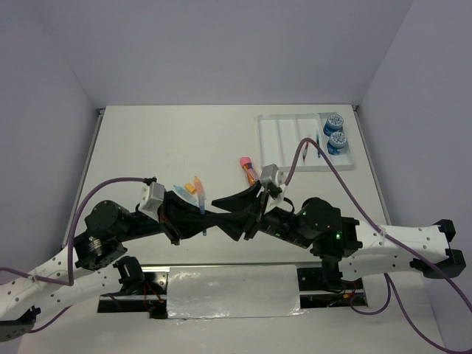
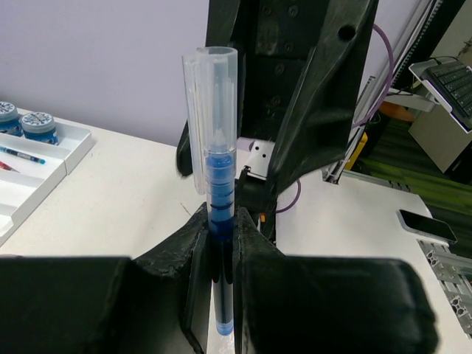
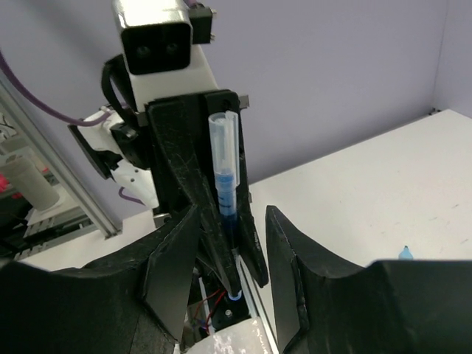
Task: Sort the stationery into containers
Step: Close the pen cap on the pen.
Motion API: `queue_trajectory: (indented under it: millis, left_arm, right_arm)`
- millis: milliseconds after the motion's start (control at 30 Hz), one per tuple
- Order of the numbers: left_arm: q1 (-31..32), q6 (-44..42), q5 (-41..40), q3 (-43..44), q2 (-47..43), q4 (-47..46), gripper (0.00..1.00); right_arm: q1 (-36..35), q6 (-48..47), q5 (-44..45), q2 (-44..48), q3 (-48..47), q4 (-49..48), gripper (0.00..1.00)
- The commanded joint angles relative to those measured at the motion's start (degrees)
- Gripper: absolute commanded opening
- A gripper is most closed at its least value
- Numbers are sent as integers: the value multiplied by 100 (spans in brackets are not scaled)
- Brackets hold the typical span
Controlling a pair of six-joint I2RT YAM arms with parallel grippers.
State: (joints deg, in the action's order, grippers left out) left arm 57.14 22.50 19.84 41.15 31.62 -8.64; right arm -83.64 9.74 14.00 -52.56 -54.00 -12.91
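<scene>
White tabletop under pale lilac walls. Pinched upright between the nearly closed fingers of the left gripper (image 2: 221, 247): a blue pen (image 2: 219, 169) with a clear cap, cap end standing well above the fingertips. Facing it nose to nose, the right gripper (image 3: 232, 221), jaws parted, one finger on either side of the pen's barrel and clear of it (no contact visible from the right wrist view). Well beyond the right gripper, off to its right, the white tray (image 1: 293, 167): two blue rolls (image 1: 333, 122) in the end compartment, two thin pens (image 1: 318, 144) in the next. Just beyond the right gripper, a pink marker (image 1: 247, 168). Just beyond the left gripper, an orange marker (image 1: 198, 184) and a light-blue marker (image 1: 182, 189).
</scene>
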Motion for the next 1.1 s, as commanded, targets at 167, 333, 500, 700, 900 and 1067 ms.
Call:
queue_trajectory:
  millis: [167,333,500,700,900,1067]
  left_arm:
    - [-19,-167,-23,-151,-77,-384,0]
    - [-19,-158,29,-107,29,-366,0]
    - [-19,-193,-155,-28,90,-209,0]
    - [-19,-229,-577,86,152,47,0]
    - [-19,-264,-656,60,152,73,0]
    - [-19,-246,-683,16,99,65,0]
  right_arm:
    - [-30,-77,-65,264,-734,402,49]
    - [-39,-25,506,-333,-1594,1237,52]
    - [-39,563,1525,-1044,-2499,2465,52]
    - [-47,1267,1861,-1485,-2905,3206,49]
    - [-48,1303,1799,-1574,-2950,3189,48]
    - [-39,1311,1852,-1521,-2748,3049,38]
